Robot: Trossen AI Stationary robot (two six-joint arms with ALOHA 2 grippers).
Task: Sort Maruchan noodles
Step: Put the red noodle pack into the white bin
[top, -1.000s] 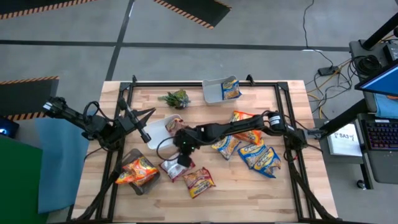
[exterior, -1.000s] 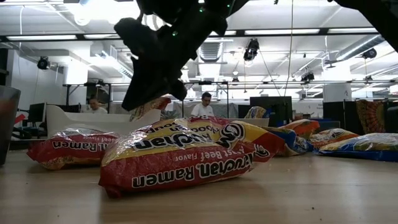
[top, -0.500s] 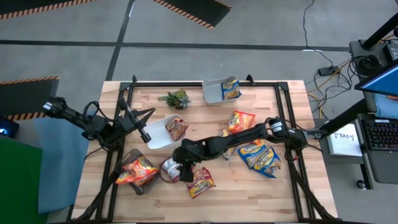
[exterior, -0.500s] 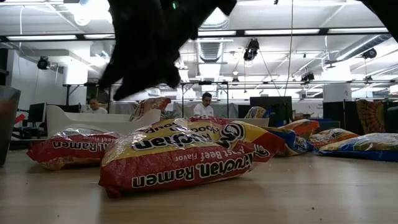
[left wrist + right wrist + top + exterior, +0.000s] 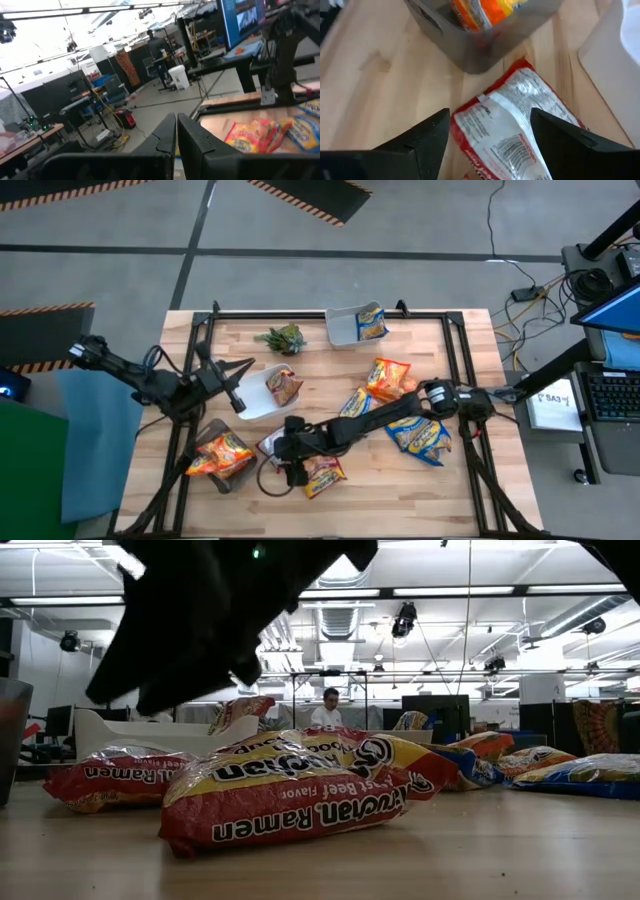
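My right gripper [image 5: 490, 120] is open and hangs over a dark red noodle packet [image 5: 515, 130] that lies flat on the table, print side down, one finger on either side of it. In the high view this gripper [image 5: 290, 458] is near the front left, next to an orange-red packet [image 5: 322, 475]. Another dark red packet [image 5: 285, 387] lies in the white tub [image 5: 255, 402]. My left gripper [image 5: 238, 398] is shut and holds nothing, beside the white tub at the table's left.
A grey tub [image 5: 208, 435] at the front left holds an orange packet [image 5: 228, 450]. A far tub [image 5: 342, 328] holds a blue-yellow packet [image 5: 372, 322]. Several loose packets [image 5: 420, 432] lie right of centre. A small plant [image 5: 282, 337] stands at the back.
My right gripper has opened. It has also moved toward the table's near edge and down, over the dark red packet on the table. My left arm has kept still.
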